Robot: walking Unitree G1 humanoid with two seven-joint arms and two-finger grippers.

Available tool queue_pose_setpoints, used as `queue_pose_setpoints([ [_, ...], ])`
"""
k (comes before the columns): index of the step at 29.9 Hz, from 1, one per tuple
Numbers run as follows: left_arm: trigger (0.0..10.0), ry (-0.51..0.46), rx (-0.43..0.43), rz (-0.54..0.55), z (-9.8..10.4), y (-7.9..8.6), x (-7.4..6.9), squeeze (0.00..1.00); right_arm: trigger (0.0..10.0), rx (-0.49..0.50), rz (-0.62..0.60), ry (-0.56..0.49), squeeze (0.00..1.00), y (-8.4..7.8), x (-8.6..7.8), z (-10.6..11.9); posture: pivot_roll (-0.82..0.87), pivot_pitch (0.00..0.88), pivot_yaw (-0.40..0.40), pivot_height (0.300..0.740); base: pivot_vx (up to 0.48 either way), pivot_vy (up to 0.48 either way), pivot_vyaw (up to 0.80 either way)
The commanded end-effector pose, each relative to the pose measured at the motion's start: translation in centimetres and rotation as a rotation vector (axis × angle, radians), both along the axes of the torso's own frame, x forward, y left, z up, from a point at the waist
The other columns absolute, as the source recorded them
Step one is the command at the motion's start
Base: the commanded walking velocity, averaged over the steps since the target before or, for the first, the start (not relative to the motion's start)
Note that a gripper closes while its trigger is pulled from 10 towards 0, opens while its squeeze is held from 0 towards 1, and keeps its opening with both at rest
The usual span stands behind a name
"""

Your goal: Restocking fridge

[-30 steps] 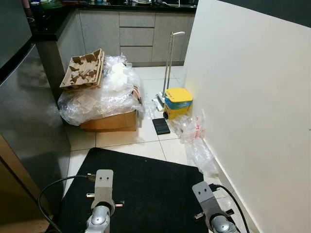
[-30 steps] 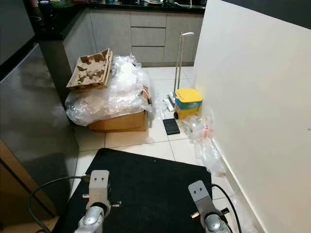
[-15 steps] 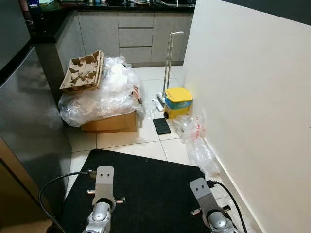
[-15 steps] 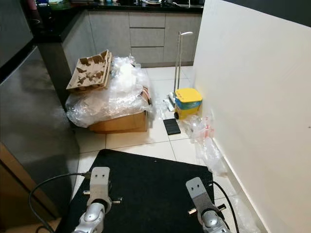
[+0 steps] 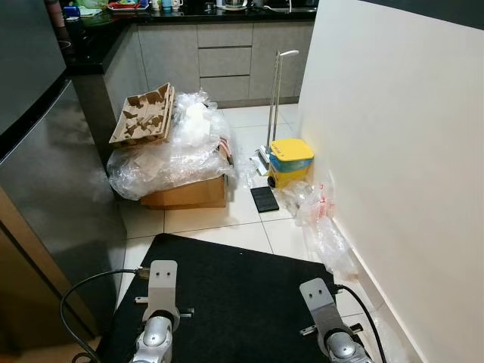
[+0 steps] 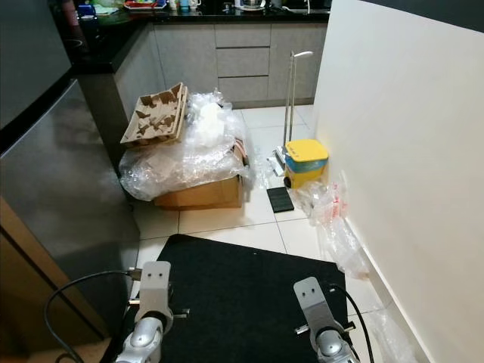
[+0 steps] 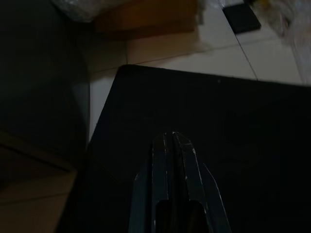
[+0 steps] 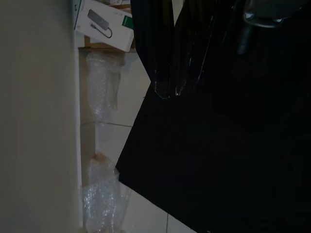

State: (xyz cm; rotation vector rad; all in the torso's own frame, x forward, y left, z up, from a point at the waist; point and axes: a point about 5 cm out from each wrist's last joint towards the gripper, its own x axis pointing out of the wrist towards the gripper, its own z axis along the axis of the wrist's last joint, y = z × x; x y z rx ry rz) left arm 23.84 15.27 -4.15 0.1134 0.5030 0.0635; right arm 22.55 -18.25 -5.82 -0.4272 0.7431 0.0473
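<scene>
**Both pincers idle over the black mat, fridge at the robot's left**

Nearest the robot, both arms hang low above a black mat (image 5: 227, 295) spread on the tiled floor. The left pincer (image 7: 173, 137) points down over the mat with its two black fingers pressed together, holding nothing. The right pincer (image 8: 171, 90) also hangs over the mat, near the mat's edge by the white wall (image 5: 393, 136); its fingertips sit close together with a slight gap, and in the dim wrist view I cannot tell whether it is closed or parted. Nothing is seen between its fingers.

The fridge (image 5: 53, 197), dark and steel-fronted with its door closed, stands just beside the mat on the robot's left. Along the mat's right edge, crumpled clear plastic wrap (image 5: 325, 234) lies against the foot of the wall.

Beyond the mat's far edge sits a cardboard box (image 5: 185, 193) covered in a heap of clear plastic sheeting (image 5: 166, 151), with brown moulded pulp trays (image 5: 144, 115) resting tilted on top. Right of the box lie a small black pad (image 5: 265, 198) on the tiles and a yellow and blue tub (image 5: 291, 161), with a slim upright metal stand (image 5: 272, 98) just behind it.

Farthest from the mat, grey cabinet drawers (image 5: 227, 60) run under a dark bench (image 5: 189, 11) carrying small, indistinct items.
</scene>
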Motion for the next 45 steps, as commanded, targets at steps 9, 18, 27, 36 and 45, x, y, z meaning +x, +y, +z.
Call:
queue_pose_setpoints([
  [9,10.0,-0.010,0.033,0.021,0.1,2.1,-0.2,0.00,10.0,-0.004,-0.005,-0.014,0.00,-0.4,-0.1,0.1,-0.11,0.000,0.009,0.740,0.000,0.000,0.00],
  [18,10.0,0.004,0.058,0.038,-0.2,3.4,-1.0,0.00,10.0,-0.004,0.012,-0.024,0.00,-0.5,0.6,0.5,-0.08,0.000,-0.012,0.740,0.000,0.000,0.00],
  [27,10.0,-0.014,0.055,0.060,-0.1,3.5,-1.0,0.00,10.0,-0.001,0.070,-0.012,0.00,0.6,0.7,0.4,-0.03,0.000,-0.050,0.740,0.000,0.000,0.00],
  [36,10.0,-0.020,0.053,0.048,-0.2,3.2,-1.3,0.00,10.0,0.003,0.086,-0.013,0.00,1.2,1.1,0.6,-0.02,0.000,-0.033,0.740,0.000,0.000,0.00],
  [45,10.0,-0.017,0.052,-0.009,0.1,2.4,-0.4,0.00,10.0,0.004,0.034,-0.003,0.00,0.5,-0.4,-0.2,-0.06,0.000,0.009,0.740,0.000,0.000,0.00],
])
